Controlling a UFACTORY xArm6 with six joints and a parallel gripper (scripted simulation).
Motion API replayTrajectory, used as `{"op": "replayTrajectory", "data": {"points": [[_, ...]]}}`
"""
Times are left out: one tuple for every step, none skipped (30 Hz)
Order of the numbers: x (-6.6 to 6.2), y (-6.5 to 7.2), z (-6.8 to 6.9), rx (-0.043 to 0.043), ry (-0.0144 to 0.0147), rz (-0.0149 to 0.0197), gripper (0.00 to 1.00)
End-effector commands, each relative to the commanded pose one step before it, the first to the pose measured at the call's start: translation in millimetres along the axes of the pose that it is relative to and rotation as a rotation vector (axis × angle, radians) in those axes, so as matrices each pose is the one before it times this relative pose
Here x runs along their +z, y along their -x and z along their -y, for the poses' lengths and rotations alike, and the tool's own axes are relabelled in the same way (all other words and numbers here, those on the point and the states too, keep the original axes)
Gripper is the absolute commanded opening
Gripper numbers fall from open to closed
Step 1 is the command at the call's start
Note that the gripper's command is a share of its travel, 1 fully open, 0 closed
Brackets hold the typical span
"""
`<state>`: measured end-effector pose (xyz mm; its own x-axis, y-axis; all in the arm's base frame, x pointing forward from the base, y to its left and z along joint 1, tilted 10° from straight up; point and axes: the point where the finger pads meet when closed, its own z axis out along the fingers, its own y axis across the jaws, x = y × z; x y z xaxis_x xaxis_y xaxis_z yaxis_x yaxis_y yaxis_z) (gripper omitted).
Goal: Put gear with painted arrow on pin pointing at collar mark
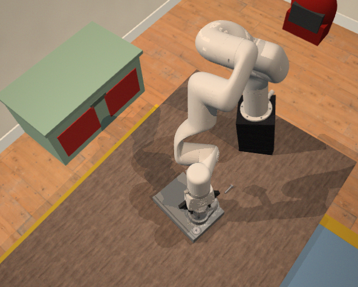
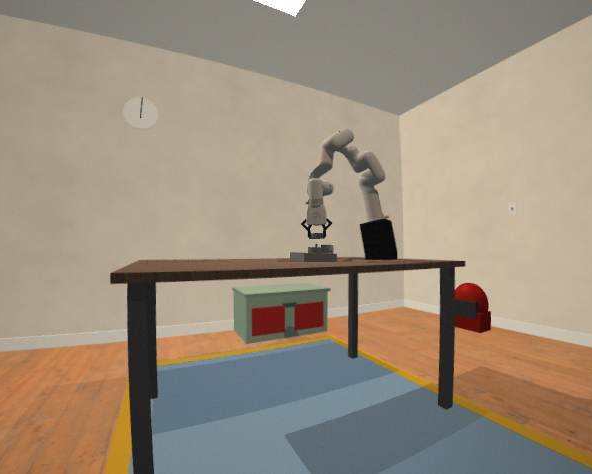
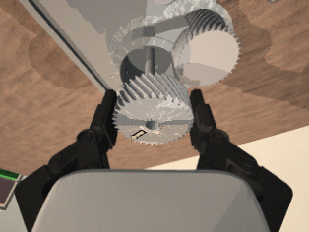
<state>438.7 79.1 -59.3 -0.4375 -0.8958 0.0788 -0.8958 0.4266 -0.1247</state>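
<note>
Brown wooden counter [image 2: 225, 269] fills the beige room; only the wrist view shows the gripper [image 3: 154, 115] clamping the arrowed gear [image 3: 153, 110].
</note>
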Motion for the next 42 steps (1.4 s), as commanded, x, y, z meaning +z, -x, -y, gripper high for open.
{"op": "replayTrajectory", "data": {"points": [[-1.26, 1.07, 1.37, 0.17007, -0.02491, -0.00429, 0.0], [0.0, 0.0, 0.0, 0.03722, 0.0, 0.0, 0.0], [0.0, 0.0, 0.0, 0.03724, 0.0, 0.0, 0.0], [0.0, 0.0, 0.0, 0.03724, 0.0, 0.0, 0.0], [0.0, 0.0, 0.0, 0.03722, 0.0, 0.0, 0.0], [0.0, 0.0, 0.0, 0.03717, 0.0, 0.0, 0.0], [0.0, 0.0, 0.0, 0.0371, 0.0, 0.0, 0.0], [0.0, 0.0, 0.0, 0.037, 0.0, 0.0, 0.0], [0.0, 0.0, 0.0, 0.0, 0.0, 0.0, 0.0], [0.0, 0.0, 0.0, 0.0, 0.0, 0.0, 0.0], [0.0, 0.0, 0.0, 0.03688, 0.0, 0.0, 0.0], [0.0, 0.0, 0.0, 0.03674, 0.0, 0.0, 0.0], [0.0, 0.0, 0.0, 0.03658, 0.0, 0.0, 0.0], [0.0, 0.0, 0.0, 0.03639, 0.0, 0.0, 0.0], [0.0, 0.0, 0.0, 0.03618, 0.0, 0.0, 0.0], [0.0, 0.0, 0.0, 0.03594, 0.0, 0.0, 0.0], [0.0, 0.0, 0.0, 0.03568, 0.0, 0.0, 0.0], [0.0, 0.0, 0.0, 0.0354, 0.0, 0.0, 0.0], [0.0, 0.0, 0.0, 0.0351, 0.0, 0.0, 0.0], [0.0, 0.0, 0.0, 0.03478, 0.0, 0.0, 0.0], [0.0, 0.0, 0.0, 0.03443, 0.0, 0.0, 0.0], [0.0, 0.0, 0.0, 0.03407, 0.0, 0.0, 0.0], [0.0, 0.0, 0.0, 0.03368, 0.0, 0.0, 0.0], [0.0, 0.0, 0.0, 0.03327, 0.0, 0.0, 0.0], [0.0, 0.0, 0.0, 0.03284, 0.0, 0.0, 0.0], [0.0, 0.0, 0.0, 0.0, 0.0, 0.0, 0.0], [0.0, 0.0, 0.0, 0.0, 0.0, 0.0, 0.0], [0.0, 0.0, 0.0, 0.0324, 0.0, 0.0, 0.0], [0.0, 0.0, 0.0, 0.03193, 0.0, 0.0, 0.0], [0.0, 0.0, 0.0, 0.03145, 0.0, 0.0, 0.0], [0.0, 0.0, 0.0, 0.03094, 0.0, 0.0, 0.0], [0.0, 0.0, 0.0, 0.03042, 0.0, 0.0, 0.0], [0.0, 0.0, 0.0, 0.02989, 0.0, 0.0, 0.0], [0.0, 0.0, 0.0, 0.02933, 0.0, 0.0, 0.0], [0.0, 0.0, 0.0, 0.02877, 0.0, 0.0, 0.0], [0.0, 0.0, 0.0, 0.02818, 0.0, 0.0, 0.0], [0.0, 0.0, 0.0, 0.02758, 0.0, 0.0, 0.0], [0.0, 0.0, 0.0, 0.02697, 0.0, 0.0, 0.0], [0.0, 0.0, 0.0, 0.02634, 0.0, 0.0, 0.0], [0.0, 0.0, 0.0, 0.0257, 0.0, 0.0, 0.0], [0.0, 0.0, 0.0, 0.02505, 0.0, 0.0, 0.0], [0.0, 0.0, 0.0, 0.02439, 0.0, 0.0, 0.0]]}}
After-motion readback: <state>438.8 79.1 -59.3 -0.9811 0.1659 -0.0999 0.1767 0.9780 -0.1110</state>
